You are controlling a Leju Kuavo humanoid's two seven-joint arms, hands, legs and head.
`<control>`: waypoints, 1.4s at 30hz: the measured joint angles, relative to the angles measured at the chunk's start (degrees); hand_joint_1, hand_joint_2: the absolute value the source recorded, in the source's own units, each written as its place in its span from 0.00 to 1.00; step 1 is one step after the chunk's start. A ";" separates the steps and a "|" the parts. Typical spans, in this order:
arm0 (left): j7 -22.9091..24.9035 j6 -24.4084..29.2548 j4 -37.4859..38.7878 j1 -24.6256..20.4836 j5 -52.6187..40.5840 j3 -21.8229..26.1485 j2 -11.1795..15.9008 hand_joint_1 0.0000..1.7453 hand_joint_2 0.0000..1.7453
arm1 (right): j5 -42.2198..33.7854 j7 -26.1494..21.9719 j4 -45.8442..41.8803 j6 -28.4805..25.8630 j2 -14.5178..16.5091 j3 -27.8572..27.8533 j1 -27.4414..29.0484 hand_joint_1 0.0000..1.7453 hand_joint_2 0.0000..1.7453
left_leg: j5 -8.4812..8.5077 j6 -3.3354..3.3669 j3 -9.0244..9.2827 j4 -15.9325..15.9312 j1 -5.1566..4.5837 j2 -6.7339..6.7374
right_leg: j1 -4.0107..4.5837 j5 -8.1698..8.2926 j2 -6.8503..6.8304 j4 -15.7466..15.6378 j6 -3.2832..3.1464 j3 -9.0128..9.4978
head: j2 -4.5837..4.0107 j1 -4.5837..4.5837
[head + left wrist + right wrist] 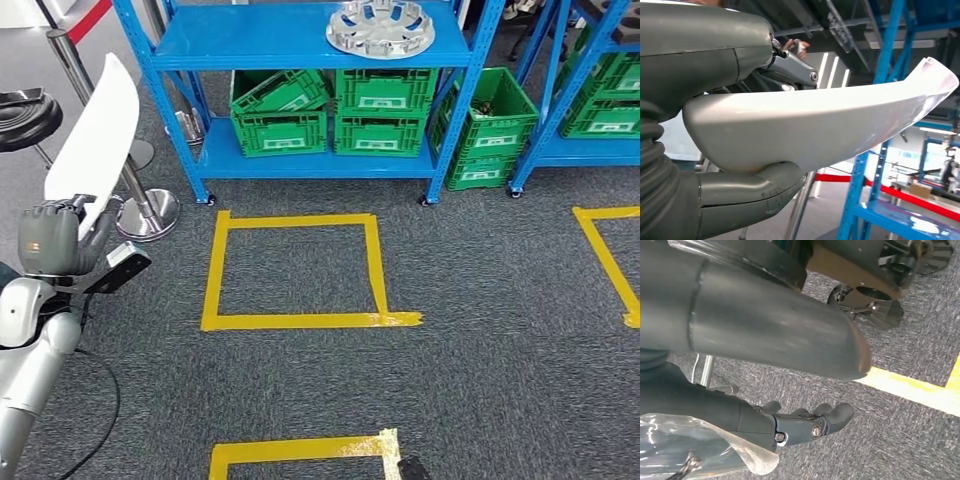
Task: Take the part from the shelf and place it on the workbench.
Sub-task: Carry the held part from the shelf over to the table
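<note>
My left hand [49, 240] is raised at the left of the head view and grips the lower end of a long, curved white part [98, 130], which stands up and leans away from me. Up close, the white part [821, 125] is clamped between the thick thumb below and the darker fingers [794, 67] above, its far end pointing toward a blue shelf post. My right hand [764, 340] hangs low over the grey carpet. Its fingers [810, 422] stretch out apart from the thumb and hold nothing.
A blue shelf [309, 45] stands ahead with a silver wheel cover [380, 27] on top and green crates [377, 110] below. Yellow tape squares [302, 320] mark the carpet. A black stool [26, 115] and metal stanchion bases [147, 212] are at the left.
</note>
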 joint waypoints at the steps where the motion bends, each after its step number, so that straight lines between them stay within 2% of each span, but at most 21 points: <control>1: 0.00 0.00 0.00 -0.04 0.01 0.00 -0.02 1.00 1.00 | 0.01 0.01 0.00 -0.05 -0.01 0.09 -0.05 0.00 0.00 | 0.40 -0.05 0.22 -0.68 0.24 -0.07 | -0.03 -1.59 0.03 2.24 0.29 -1.13 | 0.00 0.07; 3: 0.00 0.00 0.06 0.00 -0.01 -0.01 -0.07 1.00 1.00 | 0.08 0.02 0.00 -0.12 -0.01 0.31 -0.08 0.00 0.00 | 0.70 -0.08 -0.04 -0.85 0.31 -0.40 | -0.38 -5.22 0.04 9.18 0.87 -4.35 | 0.00 0.14; 5: -0.02 0.04 0.23 0.19 -0.12 -0.03 -0.10 1.00 1.00 | 0.44 0.07 0.00 -0.18 -0.01 0.60 -0.03 0.00 0.00 | 0.84 -0.35 -0.49 -0.62 0.55 -0.98 | -0.81 -5.77 0.04 12.80 1.35 -5.97 | 0.00 0.15; 8: -0.08 0.11 0.44 0.25 -0.31 -0.04 -0.16 1.00 1.00 | 0.96 0.11 0.00 -0.32 -0.01 1.03 -0.03 0.00 0.00 | 0.94 -0.85 -0.98 -0.12 1.03 -1.84 | -1.28 -2.57 0.20 8.79 1.92 -3.79 | 0.00 0.16; 15: -0.10 0.13 0.48 0.23 -0.37 -0.04 -0.17 1.00 1.00 | 1.02 0.10 0.00 -0.35 -0.01 1.13 -0.05 0.00 0.00 | 0.92 -0.99 -1.09 0.05 1.14 -2.03 | -1.40 -1.71 0.32 7.05 2.01 -2.86 | 0.00 0.15; 17: -0.13 0.17 0.52 0.15 -0.42 -0.02 -0.15 1.00 1.00 | 1.21 0.08 -0.02 -0.39 0.03 1.21 -0.14 0.00 0.00 | 0.76 -1.67 -1.68 0.88 1.26 -2.67 | -1.72 -1.02 2.33 2.79 2.45 -0.57 | 0.00 0.20; 18: -0.15 0.21 0.57 0.08 -0.45 0.01 -0.12 1.00 1.00 | 1.33 0.05 -0.02 -0.42 0.06 1.25 -0.16 0.00 0.00 | 0.80 -2.18 -2.09 1.33 1.31 -3.17 | -1.81 -0.65 2.95 1.00 2.15 0.46 | 0.00 0.21; 19: -0.20 0.26 0.69 -0.03 -0.51 0.04 -0.01 1.00 1.00 | 1.58 -0.06 -0.03 -0.45 0.09 1.33 -0.21 0.00 0.00 | -0.67 -2.69 -3.51 4.14 1.26 -2.86 | -1.69 -0.27 2.75 -0.23 1.27 1.10 | 0.00 0.07; 21: -0.31 0.34 1.08 -0.19 -0.63 0.09 0.20 1.00 1.00 | 2.00 -0.35 -0.02 -0.49 0.12 1.49 -0.16 0.00 0.00 | -5.64 -2.88 -7.57 14.25 1.00 -1.72 | -0.82 0.52 -0.49 0.21 -1.06 0.52 | 0.00 -0.27; 22: -0.40 0.38 1.28 -0.24 -0.67 0.10 0.28 1.00 1.00 | 2.21 -0.56 -0.02 -0.50 0.12 1.57 -0.17 0.00 0.00 | -7.86 -2.63 -8.93 18.63 0.77 -0.92 | -0.34 0.80 -2.00 0.29 -1.74 0.19 | 0.00 -0.40; 23: -0.45 0.42 1.43 -0.23 -0.69 0.10 0.29 1.00 1.00 | 2.28 -0.77 -0.02 -0.48 0.12 1.60 -0.16 0.00 0.00 | -8.09 -2.19 -8.55 19.46 0.52 -0.80 | 0.02 0.85 -2.90 0.30 -1.87 0.02 | 0.00 -0.40; 24: -0.52 0.45 1.51 -0.23 -0.69 0.10 0.32 1.00 1.00 | 2.33 -1.05 -0.03 -0.43 0.13 1.61 -0.20 0.00 0.00 | -6.75 -1.67 -6.46 16.40 0.19 -0.38 | 0.22 0.85 -3.56 0.30 -1.92 0.02 | 0.00 -0.39; 27: -0.78 0.63 1.57 -0.58 -0.68 0.20 0.51 1.00 1.00 | 2.38 -2.04 -0.04 -0.11 0.13 1.61 -0.29 0.00 0.00 | -4.23 -0.01 -0.31 5.82 -1.43 3.43 | 0.73 0.71 -5.40 0.35 -1.82 0.04 | 0.00 -0.34; 28: -0.91 0.75 1.58 -0.73 -0.65 0.27 0.57 1.00 1.00 | 2.41 -2.32 -0.04 0.03 0.13 1.61 -0.29 0.00 0.00 | -4.29 0.30 0.24 4.54 -1.83 4.09 | 0.86 0.66 -6.05 0.36 -1.70 0.02 | 0.00 -0.34; 30: -1.14 0.95 1.65 -0.83 -0.55 0.38 0.77 1.00 1.00 | 2.50 -2.72 -0.07 0.27 0.14 1.61 -0.27 0.00 0.00 | -4.12 0.68 0.12 4.13 -1.97 2.96 | 0.93 0.53 -7.27 0.30 -1.28 0.13 | 0.00 -0.32; 31: -1.21 1.02 1.69 -0.82 -0.50 0.44 0.90 1.00 1.00 | 2.55 -2.86 -0.09 0.34 0.15 1.61 -0.28 0.00 0.00 | -3.91 0.90 0.13 3.87 -1.83 2.29 | 0.84 0.20 -6.74 0.51 -0.96 0.04 | 0.00 -0.32; 33: -1.28 1.10 1.73 -0.98 -0.45 0.48 1.03 1.00 1.00 | 2.60 -3.04 -0.10 0.43 0.17 1.61 -0.31 0.00 0.00 | -3.44 1.44 0.16 3.36 -1.44 1.01 | 0.58 -1.86 -3.53 3.43 -0.33 -1.27 | 0.00 -0.22; 35: -1.31 1.15 1.79 -1.10 -0.39 0.48 0.93 1.00 1.00 | 2.60 -3.10 -0.10 0.49 0.16 1.61 -0.14 0.00 0.00 | -3.21 1.73 -0.08 3.32 -1.32 -0.33 | 0.32 -5.36 -0.58 10.59 0.02 -4.61 | 0.00 -0.09; 37: -1.34 1.16 1.95 -1.02 -0.34 0.47 0.85 1.00 1.00 | 2.60 -3.09 -0.09 0.50 0.15 1.62 0.10 0.00 0.00 | -3.08 1.79 -0.31 3.39 -1.33 -1.91 | 0.27 -6.93 -0.08 16.23 0.23 -7.48 | 0.00 -0.03; 39: -1.40 1.18 2.11 -0.96 -0.31 0.46 0.85 1.00 1.00 | 2.60 -3.09 -0.09 0.47 0.15 1.63 0.16 0.00 0.00 | -3.00 1.72 -0.40 3.58 -1.31 -3.56 | 0.17 -4.17 0.23 13.58 0.23 -6.43 | 0.00 -0.03; 42: -1.61 1.41 2.15 -0.96 0.11 0.50 0.93 1.00 1.00 | 2.54 -3.16 -0.09 0.38 0.14 1.63 0.04 0.00 0.00 | -2.91 1.21 -0.70 3.97 -1.27 -5.80 | -0.39 0.52 3.92 2.66 -0.04 -1.12 | 0.01 -0.08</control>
